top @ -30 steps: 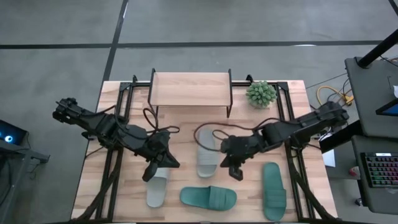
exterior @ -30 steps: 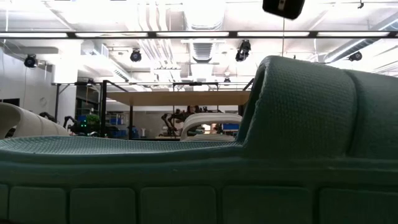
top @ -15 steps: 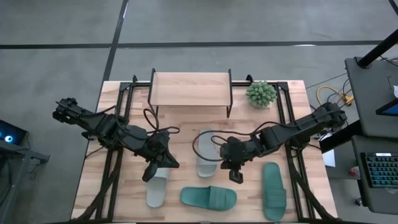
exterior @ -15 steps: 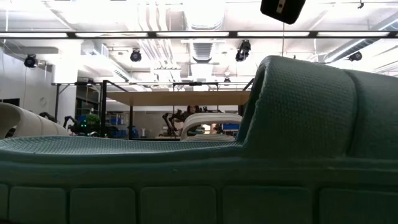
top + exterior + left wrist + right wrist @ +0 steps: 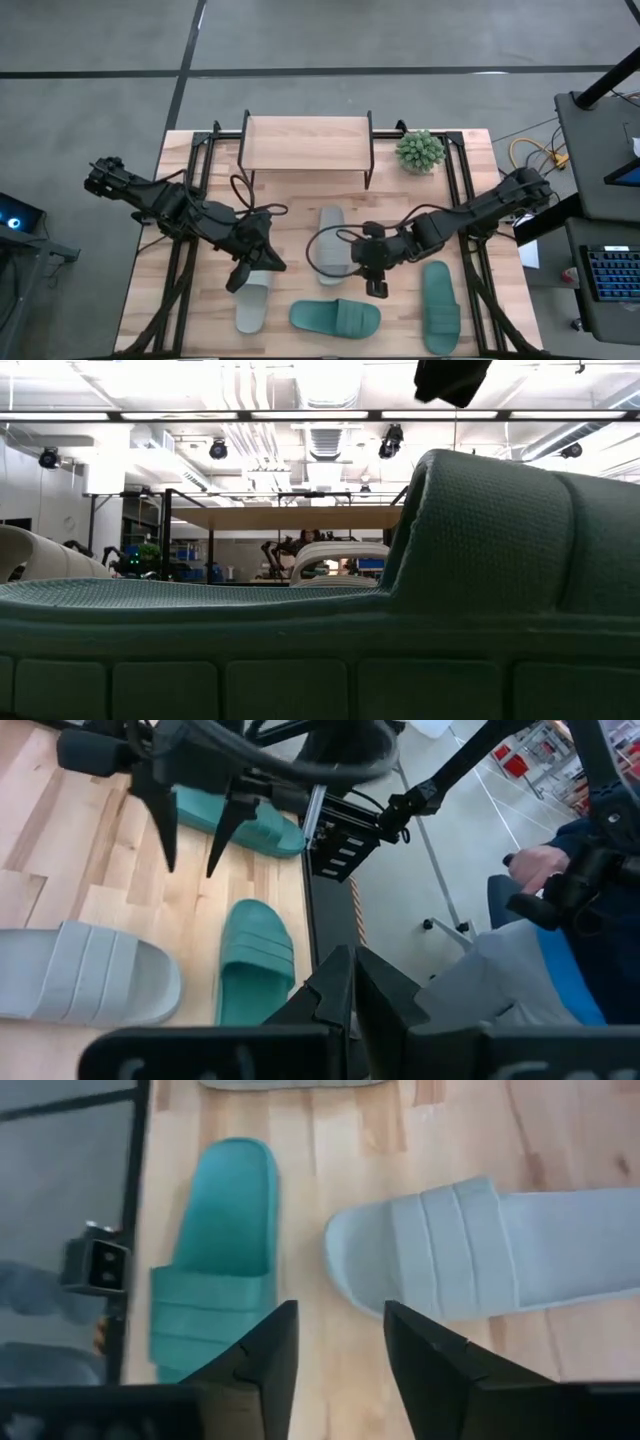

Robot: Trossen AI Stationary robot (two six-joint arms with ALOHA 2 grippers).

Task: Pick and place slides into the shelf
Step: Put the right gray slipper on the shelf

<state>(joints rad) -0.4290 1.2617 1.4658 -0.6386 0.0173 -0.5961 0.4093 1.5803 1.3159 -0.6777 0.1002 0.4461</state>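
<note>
Four slides lie sole-down on the table: a pale one (image 5: 252,305) at the near left, a pale one (image 5: 330,240) at the middle, a teal one (image 5: 335,318) along the near edge, and a teal one (image 5: 440,305) at the near right. The shelf (image 5: 305,140) stands on its black legs at the far edge. My right gripper (image 5: 340,1360) hangs open above the bare wood between the middle pale slide (image 5: 480,1250) and the near teal slide (image 5: 215,1250). My left gripper (image 5: 350,995) is shut on nothing and hovers over the near-left pale slide.
A small potted plant (image 5: 419,150) stands to the right of the shelf. Black rails (image 5: 460,190) run along both sides of the table. The low camera (image 5: 92,1262) sits at the near edge beside the teal slide (image 5: 300,640). A seated person (image 5: 560,920) is beyond the table's near edge.
My right gripper has gone down, turning as it went, beside the near end of the middle pale slide. Its fingers have opened. The slides have kept their places.
</note>
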